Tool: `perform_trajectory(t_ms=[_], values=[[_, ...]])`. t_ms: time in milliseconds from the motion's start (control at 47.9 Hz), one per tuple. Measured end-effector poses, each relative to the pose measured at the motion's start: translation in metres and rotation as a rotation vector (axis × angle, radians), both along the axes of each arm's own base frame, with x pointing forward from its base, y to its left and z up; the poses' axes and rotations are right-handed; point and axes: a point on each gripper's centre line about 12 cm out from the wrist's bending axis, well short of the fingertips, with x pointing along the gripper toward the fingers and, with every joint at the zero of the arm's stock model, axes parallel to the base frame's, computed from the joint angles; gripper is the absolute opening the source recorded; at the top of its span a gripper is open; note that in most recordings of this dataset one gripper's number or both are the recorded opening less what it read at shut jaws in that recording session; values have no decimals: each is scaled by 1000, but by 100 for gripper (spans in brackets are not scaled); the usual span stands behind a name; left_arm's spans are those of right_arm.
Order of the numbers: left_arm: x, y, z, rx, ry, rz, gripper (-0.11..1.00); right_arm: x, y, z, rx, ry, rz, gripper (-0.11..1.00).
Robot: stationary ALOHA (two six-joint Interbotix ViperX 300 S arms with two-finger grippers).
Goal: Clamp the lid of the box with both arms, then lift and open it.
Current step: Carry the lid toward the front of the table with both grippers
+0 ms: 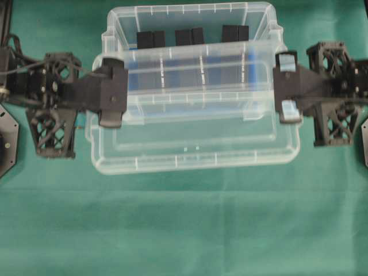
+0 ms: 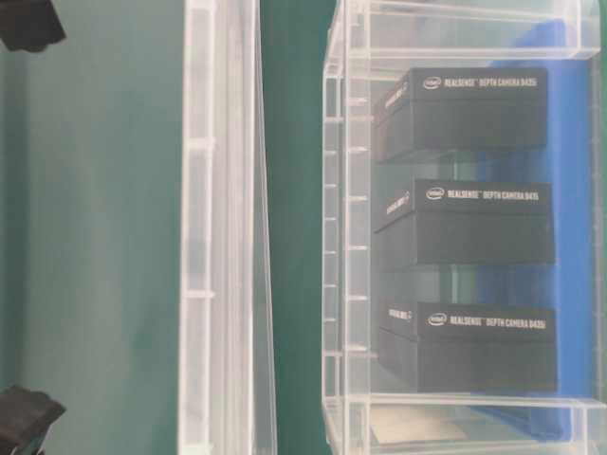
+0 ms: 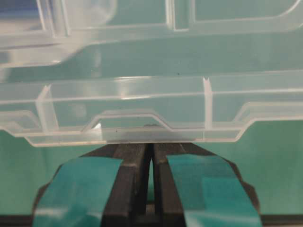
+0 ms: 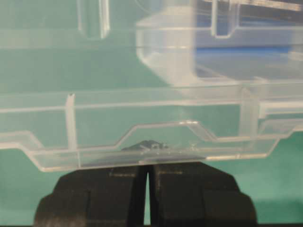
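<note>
Green cloth table fills the overhead view. Box at 12 o'clock, open topped, blue liner inside and three black packs in a row along its far wall; table-level view shows them printed as depth cameras. Lid held clear of the box and shifted toward 6 o'clock, overlapping the box's near half; table-level view shows a gap of green between lid edge and box wall. Left gripper at 9 o'clock, teal-taped fingers pressed together under the lid's short-end rim. Right gripper at 3 o'clock, plain black fingers likewise shut under the opposite rim of the lid
</note>
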Motion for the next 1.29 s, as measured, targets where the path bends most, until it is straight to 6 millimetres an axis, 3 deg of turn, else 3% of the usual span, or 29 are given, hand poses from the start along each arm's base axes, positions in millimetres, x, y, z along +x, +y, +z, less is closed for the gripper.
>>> perform_trajectory(t_ms=[376, 793, 1106, 1294], values=[[-1, -42, -3, -39, 9, -38, 1, 1, 45, -2, 65, -9, 8, 0], [-3, -66, -7, -56, 26, -63, 1, 1, 86, -12, 82, -2, -37, 0], [-3, -90, -18, -72, 64, -59, 1, 5, 109, -34, 72, 67, -22, 0], [-4, -100, -21, -78, 78, -60, 1, 10, 113, -38, 67, 78, -14, 0]])
